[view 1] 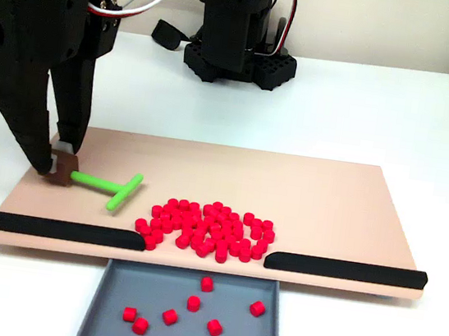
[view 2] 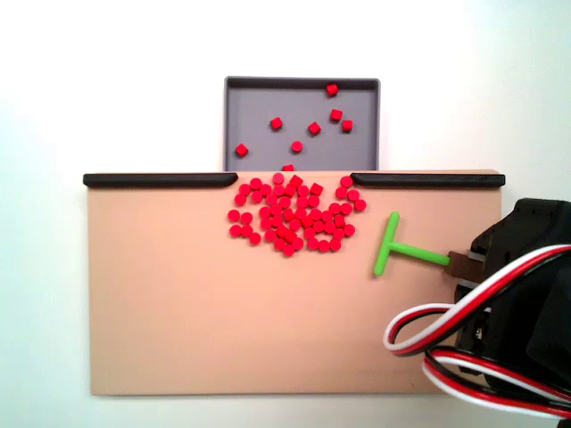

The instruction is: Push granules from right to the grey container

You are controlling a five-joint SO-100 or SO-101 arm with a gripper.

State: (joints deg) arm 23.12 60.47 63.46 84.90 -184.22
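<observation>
White table (view 1: 397, 116), no readable writing; jaws (view 1: 59, 164) clamped on pusher's brown handle block (view 1: 63, 173); granules (view 1: 208, 228) heaped beside grey container (view 1: 99, 301).

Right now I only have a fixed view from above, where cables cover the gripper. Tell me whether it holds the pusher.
Observer: Yes. In a fixed view the gripper is shut on the brown block at the end of the green pusher.
Operator: Report whether the pusher is lifted.
Observer: It looks to lie flat on the tan board.
Operator: Say what stands behind the board.
Observer: The arm's black base, on the white table.
</observation>
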